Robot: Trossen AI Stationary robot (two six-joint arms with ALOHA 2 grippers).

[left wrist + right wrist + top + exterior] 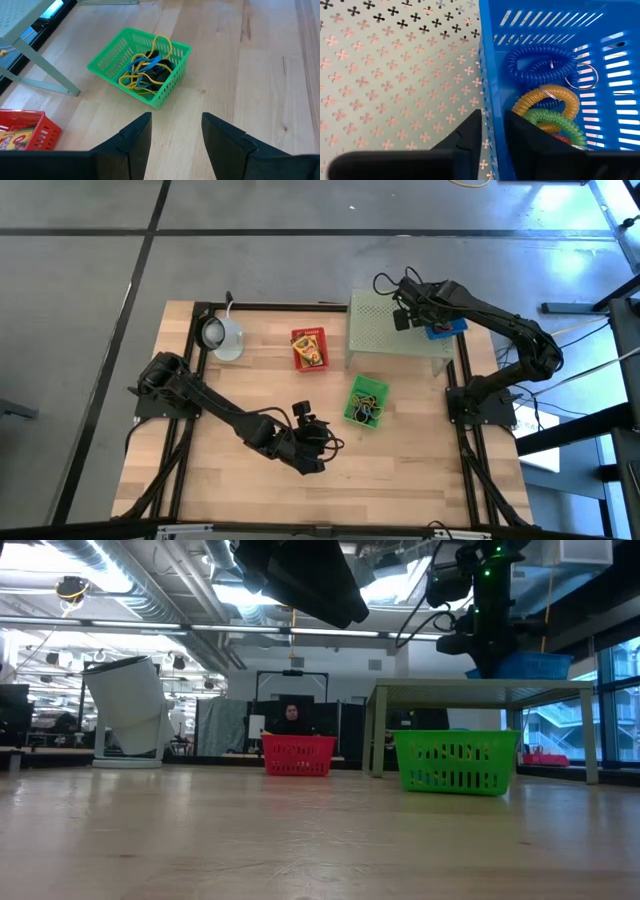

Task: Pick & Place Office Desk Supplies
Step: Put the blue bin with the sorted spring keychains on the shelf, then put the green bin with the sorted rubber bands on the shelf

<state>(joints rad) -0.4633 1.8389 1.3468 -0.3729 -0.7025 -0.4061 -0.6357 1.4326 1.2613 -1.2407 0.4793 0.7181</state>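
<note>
Wooden table (pixel 420 470), high view: left gripper (pixel 318 442) near green basket (pixel 366 401); right gripper (pixel 403 315) at blue basket (pixel 447 329) on perforated stand (pixel 385 328). Left wrist: fingers parted, empty; loops (pixel 142 70) in green basket. Right wrist: fingers parted around blue basket's wall; coils (pixel 547 107) inside.

Three small baskets: one red (pixel 309 348), one green (pixel 366 402), one blue (pixel 446 329). One perforated stand (pixel 385 328), one pale tilted cylinder. Blue basket holds at least four coiled loops (pixel 542 65): blue, orange, green, red.
</note>
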